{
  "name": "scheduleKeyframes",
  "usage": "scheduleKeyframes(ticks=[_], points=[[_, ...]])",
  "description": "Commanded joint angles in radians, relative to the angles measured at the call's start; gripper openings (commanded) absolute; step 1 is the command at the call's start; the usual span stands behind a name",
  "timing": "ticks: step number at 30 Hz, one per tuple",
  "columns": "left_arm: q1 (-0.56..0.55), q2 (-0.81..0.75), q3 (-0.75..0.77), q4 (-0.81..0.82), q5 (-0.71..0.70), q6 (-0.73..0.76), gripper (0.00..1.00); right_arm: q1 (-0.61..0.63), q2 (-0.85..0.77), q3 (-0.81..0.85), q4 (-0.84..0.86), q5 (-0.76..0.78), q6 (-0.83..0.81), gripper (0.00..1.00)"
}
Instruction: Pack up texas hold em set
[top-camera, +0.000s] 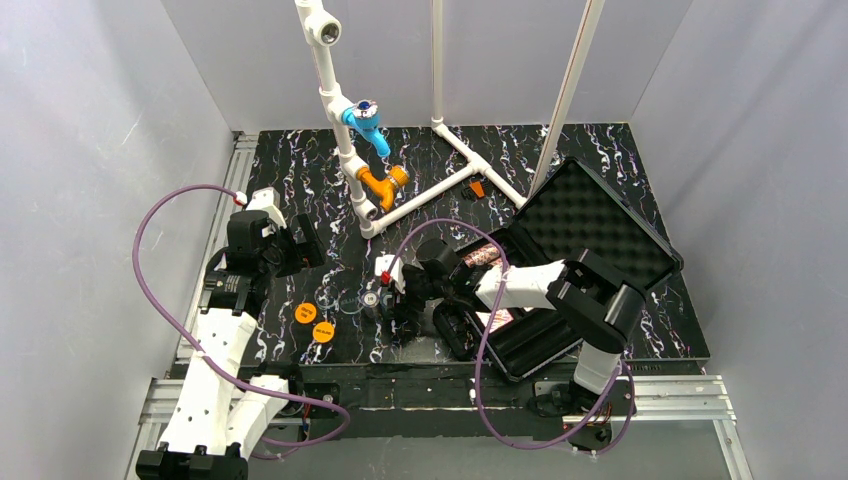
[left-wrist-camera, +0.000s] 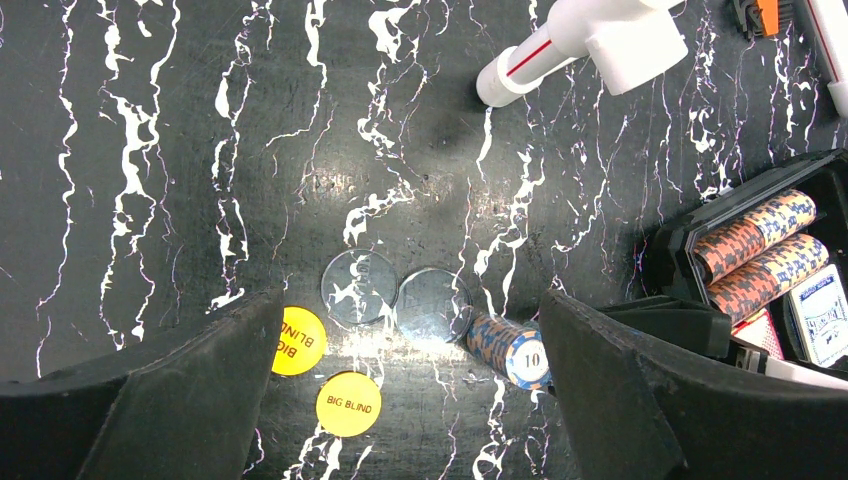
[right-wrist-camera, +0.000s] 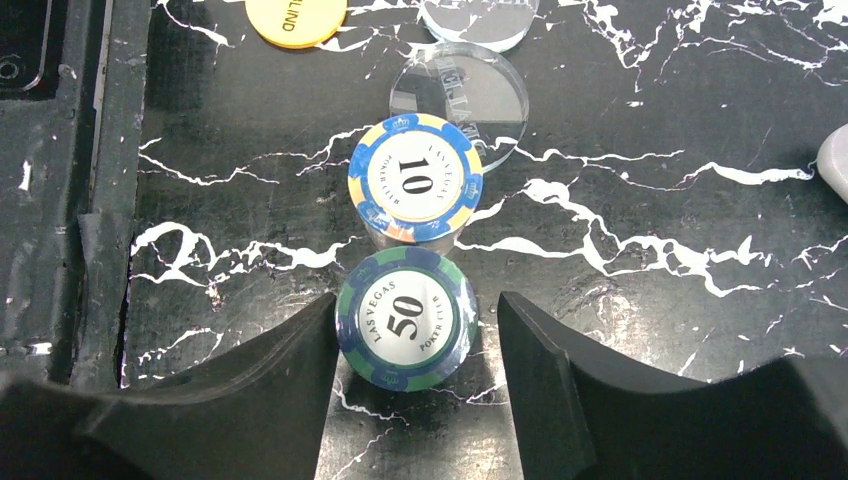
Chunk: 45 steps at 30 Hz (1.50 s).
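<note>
**A:** From above, where's the set?

**B:** The case (top-camera: 600, 235) lies open at the right, its bumpy foam lid raised. The right gripper (top-camera: 400, 300) sits low, just left of the case. The left gripper (top-camera: 290, 250) hangs apart, so the right arm is nearer the loose pieces.

**A:** Left wrist?

**B:** Its fingers are spread wide with nothing held. Below are flat orange discs (left-wrist-camera: 349, 404), clear discs (left-wrist-camera: 359, 289) and the 10 roll (left-wrist-camera: 510, 348), which stands upright on its end. Striped rolls (left-wrist-camera: 755, 235) and a deck (left-wrist-camera: 820, 315) are already inside.

**A:** Right wrist?

**B:** Its fingers are parted either side of the green 50 roll (right-wrist-camera: 406, 318), whose round face is toward the camera. A gap shows on one side, so I judge it isn't pinched yet. The 10 roll sits just beyond it. Closing would grip the roll's ribbed rim, and the glossy wrap may slip.
</note>
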Motion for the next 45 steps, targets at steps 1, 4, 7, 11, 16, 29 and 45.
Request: scheduleKeyframes(ticks=[1, 4, 7, 11, 16, 29, 45], points=[[-0.004, -0.017, 0.016, 0.000, 0.010, 0.012, 0.99, 0.006, 0.008, 0.044, 0.057, -0.016, 0.013, 0.64], [-0.004, -0.017, 0.016, 0.001, 0.010, 0.011, 0.99, 0.006, 0.012, 0.045, 0.064, -0.015, 0.022, 0.57], [-0.004, -0.017, 0.016, 0.001, 0.009, 0.011, 0.99, 0.006, 0.015, 0.047, 0.071, -0.021, 0.033, 0.48], [-0.004, -0.022, 0.014, 0.001, 0.007, 0.013, 0.99, 0.007, 0.008, 0.049, 0.060, -0.028, 0.037, 0.32], [-0.005, -0.024, 0.016, 0.001, 0.004, 0.012, 0.99, 0.007, -0.030, 0.049, 0.020, -0.017, 0.042, 0.21], [-0.007, -0.057, 0.015, -0.002, -0.069, 0.039, 0.99, 0.014, -0.364, -0.083, -0.013, 0.362, 0.479, 0.01], [-0.186, -0.167, 0.029, -0.062, 0.032, 0.136, 0.94, 0.008, -0.509, 0.074, -0.481, 0.601, 0.831, 0.01]])
